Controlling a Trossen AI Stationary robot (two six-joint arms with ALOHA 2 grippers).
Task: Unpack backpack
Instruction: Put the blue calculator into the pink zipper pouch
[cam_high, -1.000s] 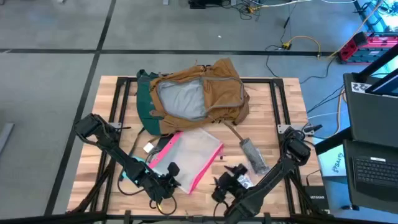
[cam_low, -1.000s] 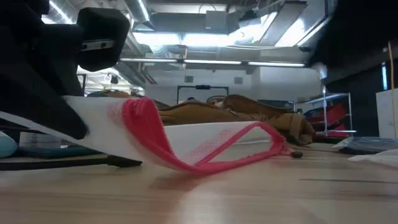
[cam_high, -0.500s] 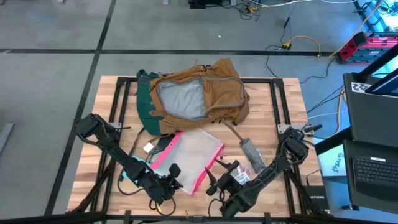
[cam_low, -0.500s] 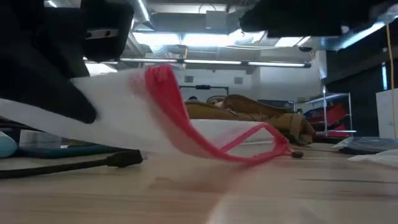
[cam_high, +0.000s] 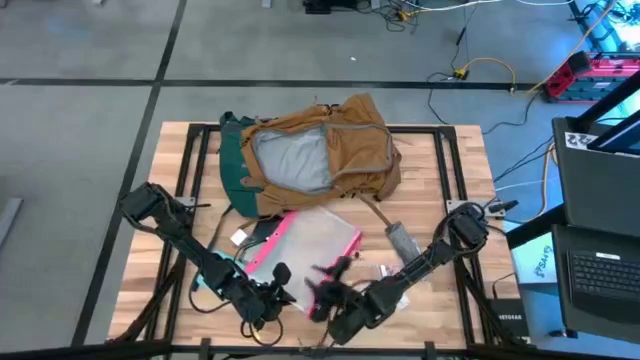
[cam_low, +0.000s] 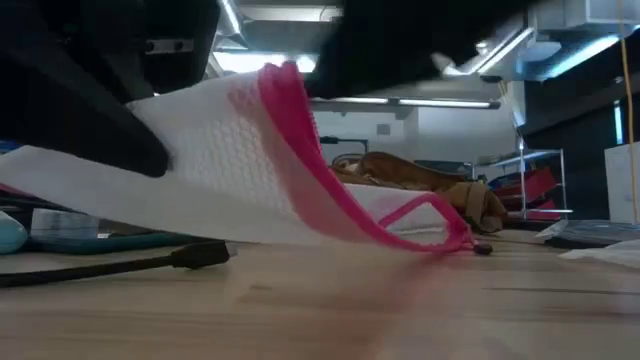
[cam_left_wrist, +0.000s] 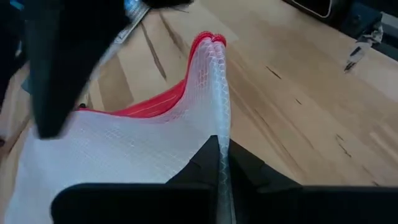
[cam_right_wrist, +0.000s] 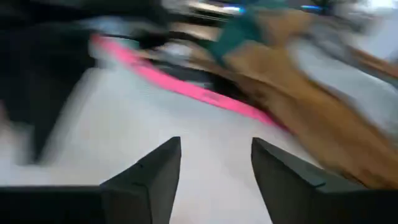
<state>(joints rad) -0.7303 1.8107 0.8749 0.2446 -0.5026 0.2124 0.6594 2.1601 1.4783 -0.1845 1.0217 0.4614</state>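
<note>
Readable writing: "NETGEAR" on black box. Backpack (cam_high: 315, 155) lies open at far middle of table (cam_high: 450, 190), grey lining up. Left gripper (cam_left_wrist: 219, 163) low at near edge, clamped on edge of pink-edged mesh pouch (cam_high: 305, 245), lifting it. Right gripper (cam_right_wrist: 214, 163) alongside over pouch, fingers parted, holding nothing.
</note>
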